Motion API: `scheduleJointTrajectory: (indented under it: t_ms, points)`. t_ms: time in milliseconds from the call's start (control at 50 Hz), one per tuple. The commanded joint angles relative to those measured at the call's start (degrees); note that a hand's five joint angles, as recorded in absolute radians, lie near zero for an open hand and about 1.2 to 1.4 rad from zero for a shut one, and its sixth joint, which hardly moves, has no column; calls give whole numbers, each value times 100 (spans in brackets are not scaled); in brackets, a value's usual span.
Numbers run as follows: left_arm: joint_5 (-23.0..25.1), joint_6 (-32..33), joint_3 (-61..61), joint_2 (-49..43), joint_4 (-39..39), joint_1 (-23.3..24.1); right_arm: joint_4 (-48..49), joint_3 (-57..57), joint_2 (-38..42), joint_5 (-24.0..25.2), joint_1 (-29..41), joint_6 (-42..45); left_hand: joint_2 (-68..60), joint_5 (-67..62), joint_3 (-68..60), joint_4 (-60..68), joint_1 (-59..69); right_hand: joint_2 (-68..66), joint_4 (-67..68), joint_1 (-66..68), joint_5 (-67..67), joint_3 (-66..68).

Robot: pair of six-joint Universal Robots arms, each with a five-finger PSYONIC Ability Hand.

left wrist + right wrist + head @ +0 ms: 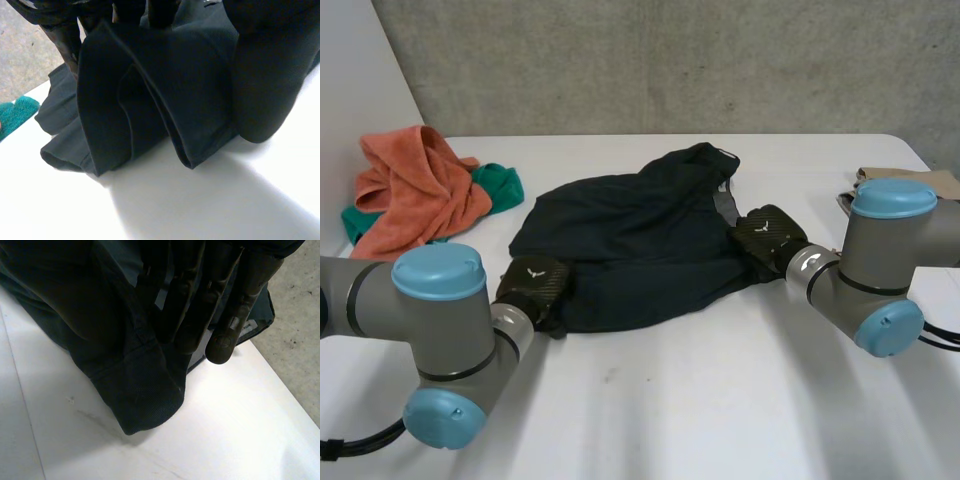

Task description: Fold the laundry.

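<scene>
Both hands grip the dark garment (630, 240): the left hand (532, 285) has fingers curled on its near-left corner, the right hand (770, 238) pinches its right edge (fingers straight against thumb). It lies midway across the table (700, 400), long axis running hand to hand.

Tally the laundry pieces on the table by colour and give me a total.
Black garment: 1
Orange cloth: 1
Teal cloth: 1, partly under the orange one
Beige cloth: 1, at the table's edge behind the right arm
Total: 4
</scene>
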State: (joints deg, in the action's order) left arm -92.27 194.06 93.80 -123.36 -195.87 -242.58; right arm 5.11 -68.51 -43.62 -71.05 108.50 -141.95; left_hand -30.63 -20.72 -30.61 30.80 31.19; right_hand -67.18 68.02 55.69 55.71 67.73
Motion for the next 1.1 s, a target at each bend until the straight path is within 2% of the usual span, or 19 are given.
scheduleJointTrajectory:
  t_ms: [20,60,100,200,340,420,580,640,700,780,900,1000,1020,1080,1100]
  points:
    - [-2,150,-90,-109,-346,0,7,22,11,-40,4,-16,-2932,-2923,-2935,2916,2876,-1282,1198,2431,1429,1227]
    - [-2,220,-64,-31,-460,0,-28,13,-50,-66,4,-8,-4224,-4215,-4226,4207,4168,-1282,1198,2431,1429,1227]
    - [-11,290,-46,-4,-487,18,-63,-22,-155,-66,4,-8,-4934,-4925,-4937,4918,4878,-1282,1198,2431,1429,1227]
    - [-2,492,33,566,-425,44,-378,-268,-936,-119,-40,1,-4937,-4928,-4939,4920,4881,-1282,1198,2431,1429,1227]
    - [51,501,-37,1981,-294,106,-968,-234,-2018,-286,-66,-8,-4937,-4928,-4939,4920,4881,-1282,1198,2431,1429,1227]
    - [60,475,-528,2876,-145,97,-1056,-15,-2939,-487,-66,-25,-4937,-4928,-4939,4920,4881,-1282,1198,2431,1429,1227]
    - [68,475,-1433,3275,549,97,-1205,171,-4014,-673,-66,-25,-4937,-4928,-4939,4920,4881,-1282,1198,2431,1429,1227]
    - [77,475,-1593,3196,787,106,-1363,197,-3831,-690,-75,-25,-4937,-4928,-4939,4920,4881,-1282,1198,2431,1429,1227]
    - [147,492,-1690,2723,928,106,-1478,232,-3497,-690,-66,-25,-4937,-4928,-4939,4920,4881,-1282,1198,2431,1429,1227]
    - [244,501,-1865,1914,911,71,-1540,320,-2934,-708,-66,-16,-4937,-4928,-4939,4920,4881,-1282,1198,2431,1429,1227]
    - [209,642,-2822,394,841,36,-1216,706,-1915,-866,-5,-69,-4937,-4928,-4939,4920,4881,-1282,1198,2431,1429,1227]
    - [183,1019,-3903,-407,253,-26,31,971,-1369,-1059,13,-271,-4937,-4928,-4939,4920,4881,-1282,1198,2431,1429,1227]
    - [183,1055,-4061,-460,60,-35,616,1014,-1282,-1103,13,-324,-4937,-4928,-4939,4920,4881,-1282,1198,2431,1429,1227]
    - [183,1169,-4510,-496,-871,-52,1568,1076,-1228,-1174,13,-359,-4937,-4928,-4939,4920,4881,-1282,1198,2431,1429,1227]
    - [165,1161,-4607,-478,-1169,-79,2181,1111,-1228,-1217,13,-359,-4937,-4928,-4939,4920,4881,-1282,1198,2431,1429,1227]
